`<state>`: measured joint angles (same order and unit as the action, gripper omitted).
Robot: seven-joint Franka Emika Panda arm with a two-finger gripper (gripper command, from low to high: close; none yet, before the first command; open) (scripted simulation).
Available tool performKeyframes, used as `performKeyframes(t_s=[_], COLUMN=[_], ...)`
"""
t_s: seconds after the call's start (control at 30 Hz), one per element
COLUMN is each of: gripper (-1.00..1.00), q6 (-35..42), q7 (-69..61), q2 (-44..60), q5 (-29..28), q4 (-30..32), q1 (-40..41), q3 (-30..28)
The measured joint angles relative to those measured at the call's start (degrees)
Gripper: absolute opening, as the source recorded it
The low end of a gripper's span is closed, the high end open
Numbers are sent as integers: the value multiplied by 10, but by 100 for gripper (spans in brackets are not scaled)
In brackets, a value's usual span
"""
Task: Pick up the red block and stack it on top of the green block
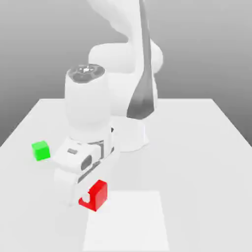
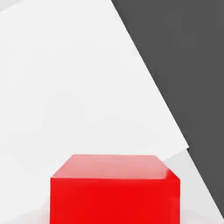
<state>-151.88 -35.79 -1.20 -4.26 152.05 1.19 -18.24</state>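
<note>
The red block [image 1: 100, 193] [image 2: 114, 192] is a small glossy cube near the table's front, just to the exterior view's left of centre. My gripper [image 1: 91, 196] reaches down over it from the exterior view's left, shut on the block. One white finger [image 1: 86, 195] lies across its near face and the other is hidden behind it. The block appears to be held above the table. In the hand view its top and one side face appear very close. The green block [image 1: 41, 150] stands alone on the table, further back and to the exterior view's left of the gripper.
The white table [image 1: 197, 147] carries the arm's base [image 1: 132, 135] behind the gripper. A lighter rectangular patch [image 1: 125, 224] marks the front of the table. In the hand view the table's edge runs diagonally, with dark floor [image 2: 188, 65] beyond it.
</note>
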Motion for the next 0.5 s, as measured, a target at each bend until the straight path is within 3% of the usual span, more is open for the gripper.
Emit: performKeyframes(t_s=[0.5], gripper=[-100], q6=[77], q7=[-484], q2=[-185], q5=[-204], q4=[87], q1=[186], q3=[-202])
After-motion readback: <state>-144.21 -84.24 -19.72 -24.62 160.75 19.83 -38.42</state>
